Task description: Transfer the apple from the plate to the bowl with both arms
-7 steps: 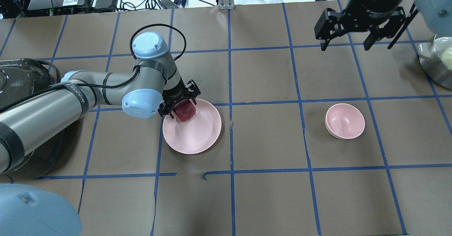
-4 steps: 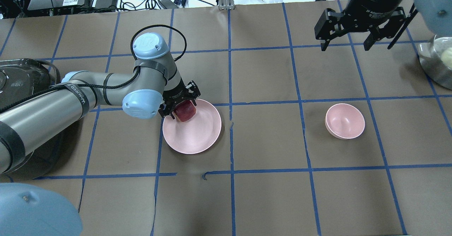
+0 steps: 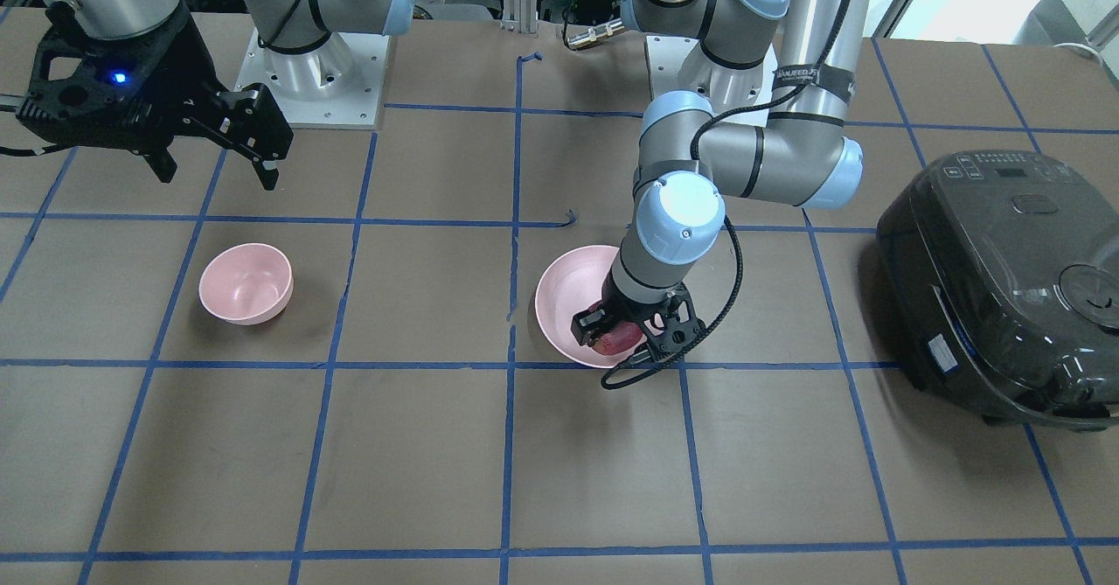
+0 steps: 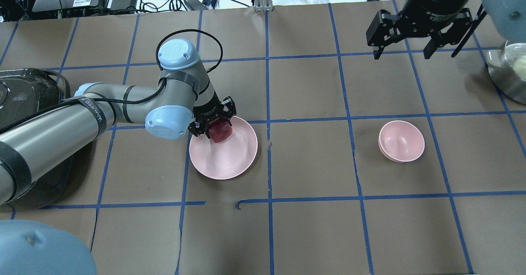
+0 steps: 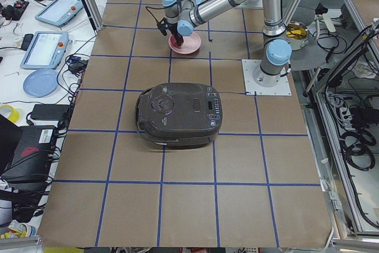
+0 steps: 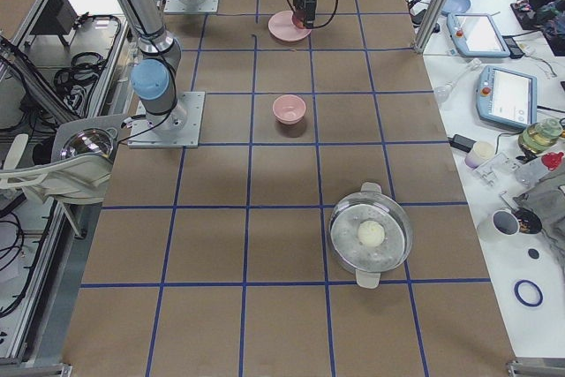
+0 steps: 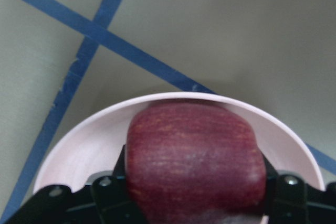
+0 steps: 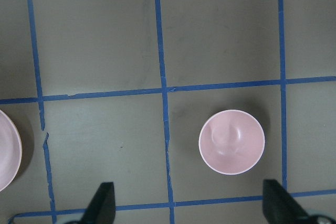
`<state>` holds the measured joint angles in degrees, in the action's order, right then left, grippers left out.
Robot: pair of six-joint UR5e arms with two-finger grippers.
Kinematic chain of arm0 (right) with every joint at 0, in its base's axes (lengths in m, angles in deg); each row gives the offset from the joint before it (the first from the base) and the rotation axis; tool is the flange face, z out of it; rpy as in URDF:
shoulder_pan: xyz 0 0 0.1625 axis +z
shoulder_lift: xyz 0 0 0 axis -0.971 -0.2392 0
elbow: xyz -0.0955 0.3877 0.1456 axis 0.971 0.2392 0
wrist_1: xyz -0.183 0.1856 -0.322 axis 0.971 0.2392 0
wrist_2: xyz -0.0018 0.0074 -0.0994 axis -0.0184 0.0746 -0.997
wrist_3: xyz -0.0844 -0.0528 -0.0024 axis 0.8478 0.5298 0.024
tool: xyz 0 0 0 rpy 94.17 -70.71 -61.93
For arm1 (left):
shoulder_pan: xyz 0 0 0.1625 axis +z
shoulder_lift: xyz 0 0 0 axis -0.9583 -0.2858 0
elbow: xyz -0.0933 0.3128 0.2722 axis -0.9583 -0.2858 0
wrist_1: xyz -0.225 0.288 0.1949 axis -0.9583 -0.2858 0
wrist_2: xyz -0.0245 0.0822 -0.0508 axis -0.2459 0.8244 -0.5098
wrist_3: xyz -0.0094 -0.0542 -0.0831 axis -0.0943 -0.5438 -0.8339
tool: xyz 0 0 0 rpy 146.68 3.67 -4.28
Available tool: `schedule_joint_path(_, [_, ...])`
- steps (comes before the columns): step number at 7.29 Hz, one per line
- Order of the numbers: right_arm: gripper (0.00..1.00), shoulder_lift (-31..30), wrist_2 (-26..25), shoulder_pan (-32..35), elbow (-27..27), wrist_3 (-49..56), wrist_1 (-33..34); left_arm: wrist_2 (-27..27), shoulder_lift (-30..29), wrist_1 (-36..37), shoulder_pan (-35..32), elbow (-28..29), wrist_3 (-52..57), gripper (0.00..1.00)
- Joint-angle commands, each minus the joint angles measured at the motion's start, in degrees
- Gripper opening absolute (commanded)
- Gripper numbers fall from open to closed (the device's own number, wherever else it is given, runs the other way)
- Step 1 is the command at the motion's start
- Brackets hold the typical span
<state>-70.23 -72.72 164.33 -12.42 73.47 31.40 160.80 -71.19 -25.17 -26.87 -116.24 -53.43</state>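
Observation:
The dark red apple (image 4: 220, 131) is between the fingers of my left gripper (image 4: 216, 128), which is shut on it over the far-left part of the pale pink plate (image 4: 226, 160). I cannot tell whether the apple still touches the plate. The left wrist view shows the apple (image 7: 194, 156) clamped, with the plate rim (image 7: 79, 150) behind it. The small deep pink bowl (image 4: 401, 140) stands empty to the right. My right gripper (image 4: 401, 54) hangs open and empty, high above the table beyond the bowl; the bowl also shows in the right wrist view (image 8: 231, 141).
A black rice cooker (image 4: 24, 98) sits at the table's left end beside my left arm. A metal pot (image 4: 509, 71) with a pale ball in it stands at the right edge. Cables and devices lie beyond the far edge.
My left wrist and gripper have shifted slightly to the right with the apple in their grip. The right arm, plate and bowl have not moved.

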Motion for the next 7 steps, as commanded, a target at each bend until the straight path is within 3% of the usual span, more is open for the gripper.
schedule_joint_path(1, [1.00,0.26,-0.55,-0.19,-0.43,0.42,-0.45,-0.04,3.17,-4.67,-3.62,5.91,6.55,0.07])
schedule_joint_path(3, [1.00,0.35,-0.64,-0.71,-6.29,6.10,0.51,1.36,6.50,-8.90,-5.56,8.48,13.54,0.08])
schedule_joint_path(4, [1.00,0.70,-0.55,-2.02,-11.11,7.35,4.78,1.63,8.78,-9.79,-5.65,10.23,15.47,0.09])
schedule_joint_path(6, [0.97,2.62,-0.38,-7.71,-24.72,12.33,20.90,4.85,13.26,-25.36,-0.68,15.76,31.73,0.09])
schedule_joint_path(7, [0.97,3.42,0.15,-13.75,-28.61,16.29,25.52,4.62,13.98,-26.40,2.40,15.52,33.84,0.09])
